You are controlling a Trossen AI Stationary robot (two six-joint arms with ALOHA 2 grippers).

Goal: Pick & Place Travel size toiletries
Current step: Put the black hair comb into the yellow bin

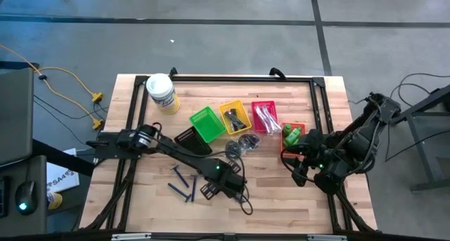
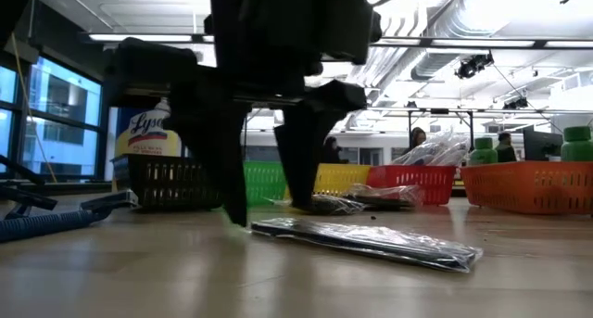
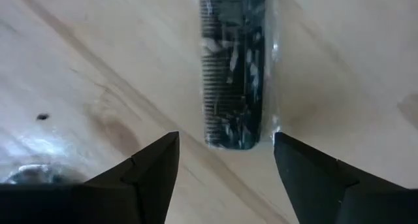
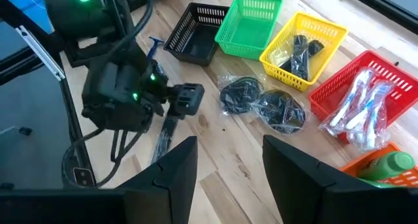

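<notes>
A dark comb in a clear packet [image 3: 234, 67] lies flat on the wooden table [image 1: 281, 206], near its front edge. My left gripper [image 3: 225, 138] points down over the comb's near end, open, with one finger on each side and a gap to both. In the low view its fingertips [image 2: 237, 216] stand close to the tabletop beside the packet [image 2: 366, 241]. Two clear-bagged dark round pieces [image 4: 261, 103] lie by the baskets. Blue razors [image 1: 181, 185] lie to the left. My right gripper [image 4: 228, 162] hangs open above the table's right side, with nothing in it.
Along the middle stand a black basket [image 1: 190, 138], a green one [image 1: 207, 123], a yellow one [image 1: 235, 116], a red one [image 1: 266, 116] with packets, and an orange one [image 1: 295, 128] with green bottles [image 1: 292, 136]. A white tub [image 1: 162, 93] stands far left.
</notes>
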